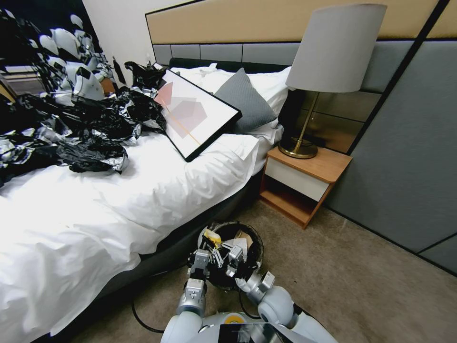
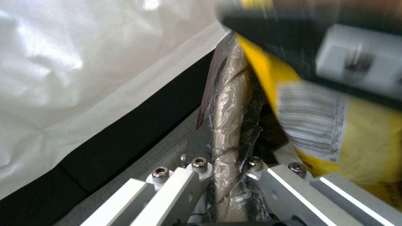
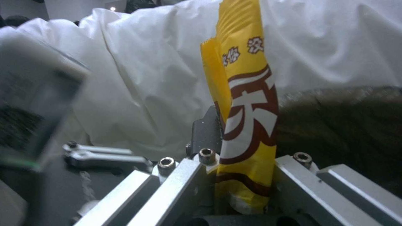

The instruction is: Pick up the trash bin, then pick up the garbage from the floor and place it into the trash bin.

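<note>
**Both grippers busy at the bin beside the bed**

Above the carpet, close against the dark base of the bed, the trash bin is held up just in front of the robot's chest, its black liner draped over the rim. The left gripper is clamped on that rim: in the left wrist view the lined edge of the bin runs straight up between the two metal fingers, pinched tight. In the head view the left gripper sits at the bin's near-left edge, nearest the bed.

The right gripper is closed narrow on a yellow wrapper, which stands upright between its jaws, brown and white lettering on its face. From the head camera the right gripper hangs over the bin's opening, with the yellow wrapper poking up towards the far-left rim. The same wrapper shows close in the left wrist view, barcode side out, just beside the pinched rim. Pale paper and a brown scrap lie inside the bin.

On the bed, a heap of glossy black bags covers the far-left part of the white sheet, and a framed picture leans against a grey pillow. A lamp stands on the wooden nightstand at the bed's head corner.
</note>
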